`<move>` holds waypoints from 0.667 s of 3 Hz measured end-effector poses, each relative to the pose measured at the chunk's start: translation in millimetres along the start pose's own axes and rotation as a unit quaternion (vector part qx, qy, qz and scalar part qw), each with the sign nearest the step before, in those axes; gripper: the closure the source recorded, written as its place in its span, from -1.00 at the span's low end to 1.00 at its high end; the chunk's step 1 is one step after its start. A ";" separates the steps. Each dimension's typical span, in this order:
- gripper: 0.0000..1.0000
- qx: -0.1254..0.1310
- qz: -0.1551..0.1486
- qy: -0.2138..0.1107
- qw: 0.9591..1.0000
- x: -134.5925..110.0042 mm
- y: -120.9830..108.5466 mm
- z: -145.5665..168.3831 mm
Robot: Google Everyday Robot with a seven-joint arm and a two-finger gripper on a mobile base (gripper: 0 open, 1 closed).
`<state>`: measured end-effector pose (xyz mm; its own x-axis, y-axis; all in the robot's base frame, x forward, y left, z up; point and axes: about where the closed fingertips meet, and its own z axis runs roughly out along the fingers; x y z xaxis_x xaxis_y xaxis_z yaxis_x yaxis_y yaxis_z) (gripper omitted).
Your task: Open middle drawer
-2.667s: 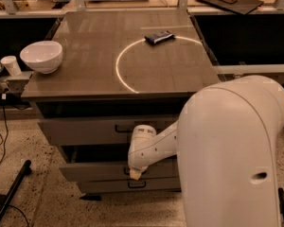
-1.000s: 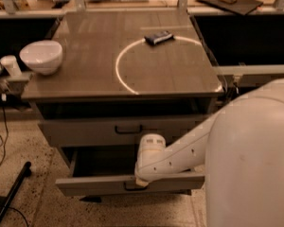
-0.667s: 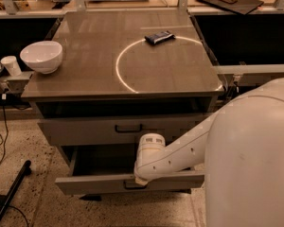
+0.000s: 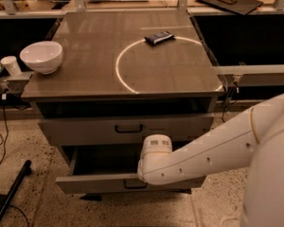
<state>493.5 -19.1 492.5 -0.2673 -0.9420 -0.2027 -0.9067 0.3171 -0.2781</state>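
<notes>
Our gripper [image 4: 144, 173] sits just above the middle drawer [image 4: 92, 183] handle [image 4: 135, 185], a left-right bar; its grip we cannot tell.

Speckled terrazzo floor [image 4: 33, 207]; cabinet [image 4: 85, 82] with glossy brown top; dark shelving [image 4: 248, 37] behind.

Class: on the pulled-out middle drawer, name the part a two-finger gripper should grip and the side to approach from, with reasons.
Grip the black bar handle at the centre of the middle drawer's front, coming from the front. The bar lies horizontal, proud of a flat panel, so it can be pinched top and bottom. The gripper is at that front, by the handle.
</notes>
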 end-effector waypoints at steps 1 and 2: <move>-0.41 0.009 -0.002 -0.006 1.000 2.4 2.2 -20.2; -0.51 0.012 -0.003 -0.007 1.000 2.3 1.6 -23.3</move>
<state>483.8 -23.3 513.4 -0.2577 -0.9420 -0.2152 -0.9001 0.3150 -0.3009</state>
